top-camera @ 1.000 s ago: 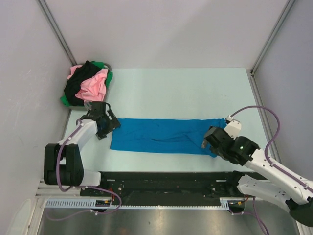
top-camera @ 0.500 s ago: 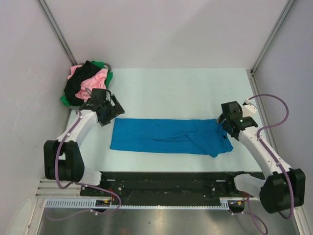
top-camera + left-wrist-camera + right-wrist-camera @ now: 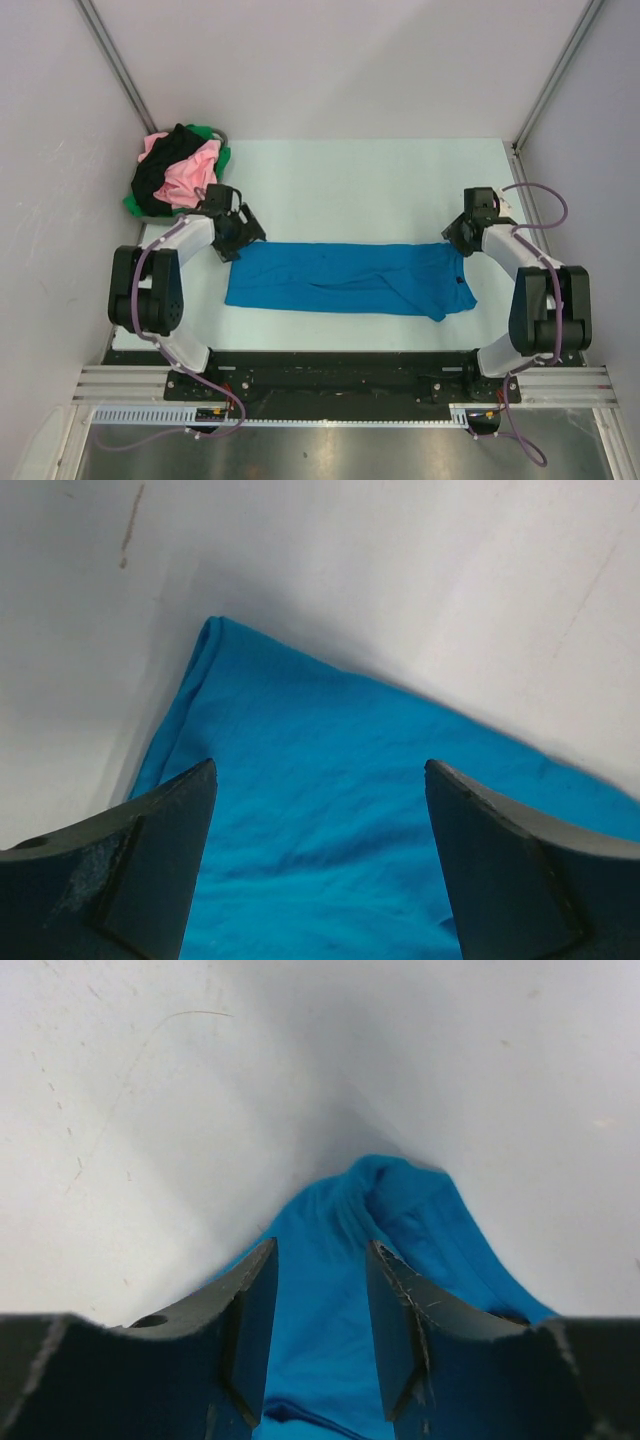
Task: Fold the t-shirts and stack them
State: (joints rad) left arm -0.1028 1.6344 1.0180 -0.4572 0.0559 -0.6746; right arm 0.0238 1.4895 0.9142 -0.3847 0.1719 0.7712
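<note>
Overhead, the bright blue cotton t-shirt [image 3: 340,280], folded into a long flat band, lies across the middle of the pale matt tabletop [image 3: 360,185], its long axis running from frame left to frame right. An arm stands at each short end. The left gripper [image 3: 238,232] sits at the band's upper-left corner and the right gripper [image 3: 458,236] at its upper-right corner, so each arm is nearest its own end.

Seen from the left wrist, the two dark wedge-shaped fingers [image 3: 150,860] stand wide apart. Softly creased blue cloth fills the space under and between them, and its rolled fold edge runs toward the upper left of the frame; nothing is held.

Seen from the right wrist, the scuffed dark fingers [image 3: 250,1330] stand close together. A puckered corner of blue fabric shows in the narrow gap and just beyond the tips. Whether they pinch the cloth or merely straddle it cannot be told.

The coming move is probably another fold of the band, and it turns on both grippers catching the same long edge at its two corners. A limp heap of pink, black and green shirts [image 3: 180,172] sits at upper left, well apart from the band.
</note>
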